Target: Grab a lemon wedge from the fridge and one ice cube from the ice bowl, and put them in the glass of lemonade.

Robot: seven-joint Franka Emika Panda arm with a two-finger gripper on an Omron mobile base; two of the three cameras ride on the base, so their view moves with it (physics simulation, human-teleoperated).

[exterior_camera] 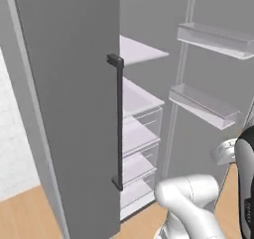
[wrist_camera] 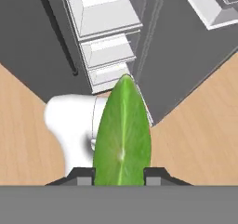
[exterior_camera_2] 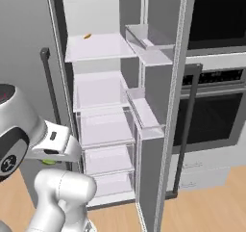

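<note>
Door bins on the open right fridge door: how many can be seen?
2. In the left base view, an upper bin sits high on the open door and a lower bin sits below it, both clear and apparently empty. More may lie outside the frame.

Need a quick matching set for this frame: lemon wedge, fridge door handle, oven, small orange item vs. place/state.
Things:
1. lemon wedge
2. fridge door handle
3. oven
4. small orange item

Places/states:
A. on the top fridge shelf
B. clamped between the gripper fingertips
C. right of the open fridge
D. dark vertical bar on the grey door

Pairs: 1-B, 2-D, 3-C, 4-A
</note>
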